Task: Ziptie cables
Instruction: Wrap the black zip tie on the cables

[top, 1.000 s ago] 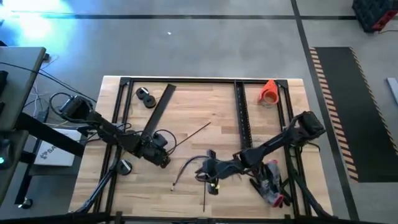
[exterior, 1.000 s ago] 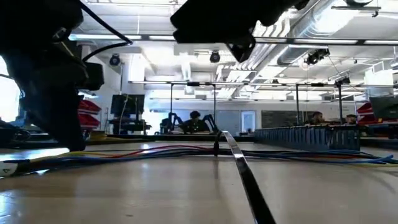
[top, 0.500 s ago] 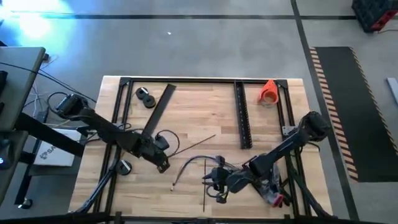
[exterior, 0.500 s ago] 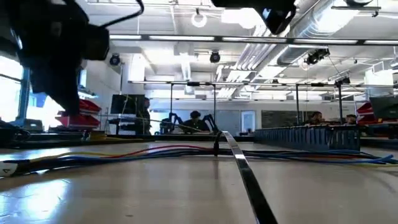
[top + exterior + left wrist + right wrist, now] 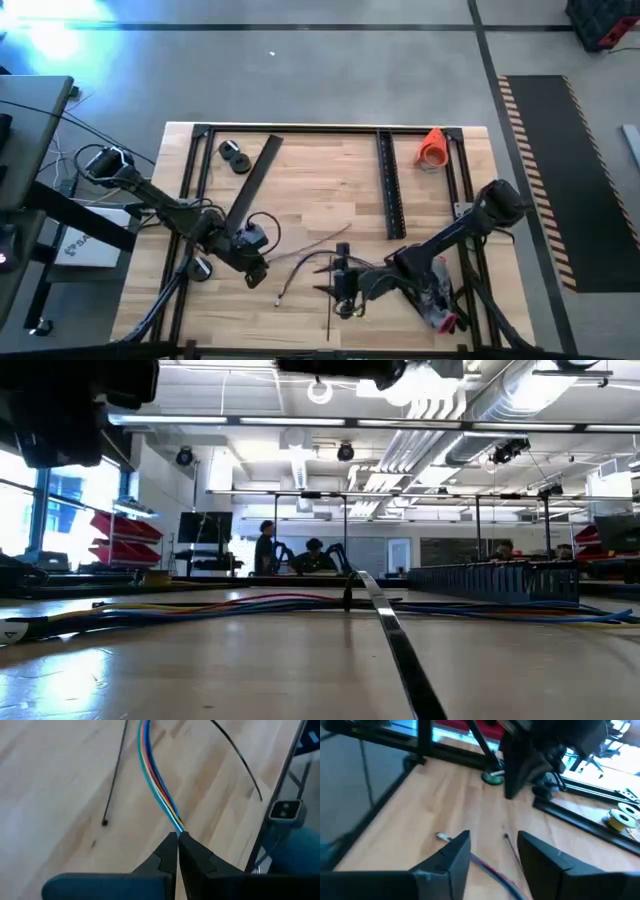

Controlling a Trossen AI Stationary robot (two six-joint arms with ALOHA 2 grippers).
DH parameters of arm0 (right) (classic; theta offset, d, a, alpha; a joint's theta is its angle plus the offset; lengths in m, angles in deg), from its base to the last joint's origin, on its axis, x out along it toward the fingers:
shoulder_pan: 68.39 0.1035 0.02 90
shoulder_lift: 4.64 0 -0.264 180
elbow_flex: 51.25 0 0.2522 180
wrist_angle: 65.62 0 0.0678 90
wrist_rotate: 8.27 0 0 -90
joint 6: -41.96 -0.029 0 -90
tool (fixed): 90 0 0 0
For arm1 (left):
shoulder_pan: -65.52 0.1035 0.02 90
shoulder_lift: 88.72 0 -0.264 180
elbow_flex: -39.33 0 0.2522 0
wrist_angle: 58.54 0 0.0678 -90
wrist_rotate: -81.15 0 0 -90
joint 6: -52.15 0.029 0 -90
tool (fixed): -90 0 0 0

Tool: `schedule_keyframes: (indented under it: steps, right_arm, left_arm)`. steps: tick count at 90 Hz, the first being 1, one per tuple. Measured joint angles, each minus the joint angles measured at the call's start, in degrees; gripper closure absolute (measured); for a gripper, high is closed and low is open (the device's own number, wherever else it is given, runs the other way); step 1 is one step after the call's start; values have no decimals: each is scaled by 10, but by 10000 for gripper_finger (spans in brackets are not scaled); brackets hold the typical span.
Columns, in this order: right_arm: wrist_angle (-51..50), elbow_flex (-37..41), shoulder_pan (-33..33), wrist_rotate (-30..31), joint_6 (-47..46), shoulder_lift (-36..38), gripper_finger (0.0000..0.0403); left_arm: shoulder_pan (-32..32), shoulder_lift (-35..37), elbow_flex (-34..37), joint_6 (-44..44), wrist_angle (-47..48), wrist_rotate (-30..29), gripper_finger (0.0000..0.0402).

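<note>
High view: wooden table edged with black frame rails. Left gripper sits low over the front-left area; right gripper sits over the front centre. The cables, a thin limp bunch, lie on the wood between the two grippers. An orange cone stands at the far right corner; a flat black strip lies at an angle, far left.

Low view: cables stretch flat across the tabletop, coloured strands visible. A black strip runs toward the camera. A person stands in the room behind.

Left wrist view: left gripper fingers pressed together, above the cables. A loose black ziptie lies beside the bunch.

Right wrist view: right gripper fingers spread apart, holding nothing; cables pass on the wood between them.
</note>
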State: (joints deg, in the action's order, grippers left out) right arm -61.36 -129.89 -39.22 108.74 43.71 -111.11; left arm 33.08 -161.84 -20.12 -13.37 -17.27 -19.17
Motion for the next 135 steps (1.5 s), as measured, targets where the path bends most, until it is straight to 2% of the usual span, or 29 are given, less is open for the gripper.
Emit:
schedule_keyframes:
  steps: [14, 35, 46, 59, 76, 96, 103, 115, 125, 135]
  right_arm:
    - [-2, 0, -14, -1, -63, -11, 215]
    - [-10, 0, 3, -2, -132, -11, 214]
    - [-13, 0, 14, -2, -151, -11, 215]
    - [-11, 0, 21, -1, -169, -12, 215]
    - [-13, 0, 24, -1, -191, -12, 215]
    - [-15, 0, 24, -1, -198, -12, 215]
    - [-15, 0, 24, 0, -200, -12, 215]
    - [-46, 0, 27, 37, -259, -7, 215]
    - [-70, 0, 36, 80, -280, 3, 215]
    - [-61, 0, 38, 58, -257, 5, 215]
  left_arm:
    - [-16, -22, 19, 57, 19, -26, 385]
    - [-14, -116, 22, 148, 15, -58, 298]
    - [-11, -171, 22, 152, 16, -69, 265]
    - [-14, -215, 19, 147, -4, -109, 255]
    - [-15, -234, 19, 147, -23, -142, 276]
    - [-12, -234, 18, 147, -18, -114, 383]
    - [-12, -228, 16, 144, -1, -96, 393]
    - [-12, -214, -33, 124, 129, -45, 399]
    - [-13, -210, -125, 94, 265, 2, 400]
    - [-12, -210, -210, 77, 390, 41, 400]
